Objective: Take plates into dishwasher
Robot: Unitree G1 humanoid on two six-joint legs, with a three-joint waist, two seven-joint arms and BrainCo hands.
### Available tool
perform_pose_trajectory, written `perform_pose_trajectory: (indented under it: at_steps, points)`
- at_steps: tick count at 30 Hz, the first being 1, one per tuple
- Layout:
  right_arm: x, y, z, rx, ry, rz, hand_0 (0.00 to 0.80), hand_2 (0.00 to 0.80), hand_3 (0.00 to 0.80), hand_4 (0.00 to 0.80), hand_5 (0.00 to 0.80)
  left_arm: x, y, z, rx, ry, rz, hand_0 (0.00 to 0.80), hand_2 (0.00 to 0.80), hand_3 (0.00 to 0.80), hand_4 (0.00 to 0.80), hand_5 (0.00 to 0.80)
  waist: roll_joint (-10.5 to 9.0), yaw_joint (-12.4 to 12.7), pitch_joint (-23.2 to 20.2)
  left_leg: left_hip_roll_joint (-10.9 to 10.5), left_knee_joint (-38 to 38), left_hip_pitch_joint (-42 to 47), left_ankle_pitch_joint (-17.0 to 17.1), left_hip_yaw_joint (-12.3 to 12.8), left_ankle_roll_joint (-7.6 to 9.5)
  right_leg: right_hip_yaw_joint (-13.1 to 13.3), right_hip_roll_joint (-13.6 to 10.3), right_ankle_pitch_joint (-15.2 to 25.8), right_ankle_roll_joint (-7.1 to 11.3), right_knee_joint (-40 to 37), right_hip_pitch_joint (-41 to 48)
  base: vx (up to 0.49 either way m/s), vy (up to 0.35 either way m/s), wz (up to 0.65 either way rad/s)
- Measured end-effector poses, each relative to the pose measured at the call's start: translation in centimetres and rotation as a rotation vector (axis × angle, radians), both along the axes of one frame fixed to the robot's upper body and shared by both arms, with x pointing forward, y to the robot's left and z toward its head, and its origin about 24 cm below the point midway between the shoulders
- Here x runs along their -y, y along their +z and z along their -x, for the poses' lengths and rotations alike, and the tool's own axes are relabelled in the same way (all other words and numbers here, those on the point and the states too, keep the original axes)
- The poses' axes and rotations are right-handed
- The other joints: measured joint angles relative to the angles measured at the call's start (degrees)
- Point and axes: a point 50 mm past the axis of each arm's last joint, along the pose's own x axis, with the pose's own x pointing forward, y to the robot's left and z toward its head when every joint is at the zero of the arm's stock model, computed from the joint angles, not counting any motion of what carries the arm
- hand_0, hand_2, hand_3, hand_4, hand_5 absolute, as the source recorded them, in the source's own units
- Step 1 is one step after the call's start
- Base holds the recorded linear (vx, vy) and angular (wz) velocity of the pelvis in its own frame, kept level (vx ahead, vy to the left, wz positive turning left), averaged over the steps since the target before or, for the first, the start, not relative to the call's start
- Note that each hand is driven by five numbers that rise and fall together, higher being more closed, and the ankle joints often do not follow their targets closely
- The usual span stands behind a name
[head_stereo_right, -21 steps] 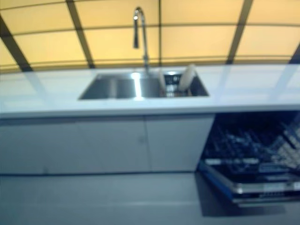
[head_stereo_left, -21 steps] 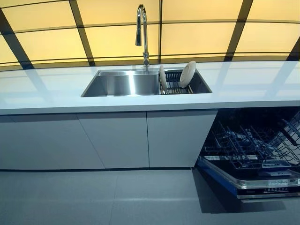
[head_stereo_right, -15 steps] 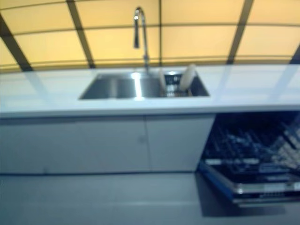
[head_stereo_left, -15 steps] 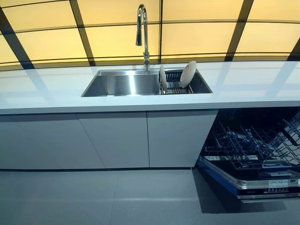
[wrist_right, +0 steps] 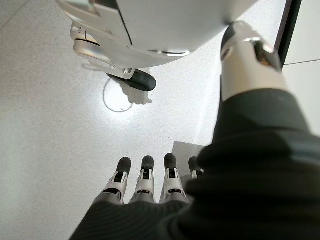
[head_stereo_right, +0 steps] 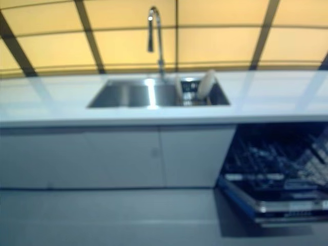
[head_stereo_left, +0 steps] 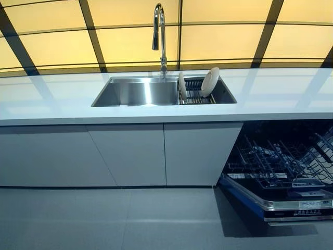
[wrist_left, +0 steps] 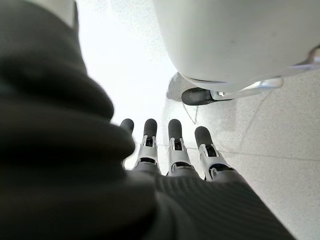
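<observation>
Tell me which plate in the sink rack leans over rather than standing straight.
The right-hand plate: it tilts with its face showing, while the left plate stands edge-on, nearly upright.

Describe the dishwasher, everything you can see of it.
The dishwasher sits under the white counter, right of the cabinet doors, at the view's right edge. Its door is folded down flat over the grey floor, with a metallic front edge and a dark control strip bearing small print. The dark wire lower rack is pulled out over the door, its rows of upright tines showing. No plates can be seen in it. Neither hand is near it.
</observation>
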Motion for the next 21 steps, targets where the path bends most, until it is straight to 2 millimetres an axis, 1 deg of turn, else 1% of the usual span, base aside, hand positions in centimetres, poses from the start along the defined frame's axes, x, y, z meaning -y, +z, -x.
perform_pose_trajectory:
  at_steps: [5, 9, 13, 15, 18, 20, 21]
  points:
    - [0.1, 0.0, -0.3, -0.017, 0.003, -0.008, 0.0, 0.0, 0.0, 0.0, 0.0, 0.0, 0.1, -0.4, 0.006, -0.003, 0.0, 0.0, 0.0, 0.0, 0.0, 0.0, 0.29, 0.0, 0.22, -0.02, 0.06, -0.22, 0.16, -0.38, -0.22, -0.34, -0.06, -0.06, 0.01, -0.01, -0.04, -0.022, -0.007, 0.03]
    - [0.2, 0.1, -0.7, -0.039, 0.018, -0.015, 0.0, 0.0, 0.0, 0.0, 0.0, 0.1, 0.1, -1.0, 0.013, -0.008, 0.002, 0.0, 0.0, 0.0, 0.0, 0.0, 0.68, 0.06, 0.39, -0.04, 0.08, -0.25, 0.23, -1.11, -0.23, -1.12, -0.1, -0.28, -0.03, -0.01, 0.28, -0.004, -0.01, 0.09]
    - [0.4, 0.2, -1.0, -0.051, 0.049, -0.019, 0.0, 0.0, 0.0, 0.0, 0.0, 0.1, 0.2, -1.1, 0.015, -0.009, 0.004, 0.0, 0.0, 0.0, 0.0, 0.0, 0.97, 0.09, 0.67, 0.04, 0.06, 0.74, 0.25, -1.67, -0.26, -1.62, -0.07, -0.6, -0.01, -0.02, 1.3, 0.028, -0.022, 0.07]
    - [0.4, 0.2, -1.0, -0.059, 0.057, -0.018, 0.0, 0.0, 0.0, 0.0, 0.0, 0.1, 0.2, -1.1, 0.016, -0.008, 0.004, 0.0, 0.0, 0.0, 0.0, 0.0, 1.04, 0.05, 0.68, 0.08, 0.05, 0.87, 0.2, -2.45, -0.19, -2.23, -0.13, -0.83, 0.07, -0.03, 1.92, 0.033, -0.037, 0.13]
    - [0.4, 0.2, -1.0, -0.07, 0.064, -0.018, 0.0, 0.0, 0.0, 0.0, 0.0, 0.1, 0.2, -1.1, 0.013, -0.008, 0.003, 0.0, 0.0, 0.0, 0.0, 0.0, 1.03, 0.2, 0.68, 0.09, 0.08, 0.94, 0.07, -2.63, 0.03, -2.46, -0.13, -0.87, 0.03, -0.03, 2.14, 0.017, -0.038, 0.06]
    - [0.5, 0.2, -1.0, -0.076, 0.078, -0.019, 0.0, 0.0, 0.0, 0.0, 0.0, 0.1, 0.1, -0.9, 0.005, -0.006, 0.003, 0.0, 0.0, 0.0, 0.0, 0.0, 1.03, 0.53, 0.68, 0.13, 0.11, 0.94, 0.08, -2.82, 0.01, -2.65, -0.1, -0.93, -0.04, -0.03, 2.24, 0.021, -0.056, 0.05]
    - [0.5, 0.2, -1.0, -0.079, 0.078, -0.021, 0.0, 0.0, 0.0, 0.0, 0.0, 0.1, 0.1, -1.0, 0.006, -0.007, 0.002, 0.0, 0.0, 0.0, 0.0, 0.0, 1.05, 1.21, 0.68, 0.16, 0.16, 0.95, 0.12, -2.91, -0.06, -2.74, -0.07, -0.97, -0.06, -0.03, 2.3, 0.028, -0.058, 0.04]
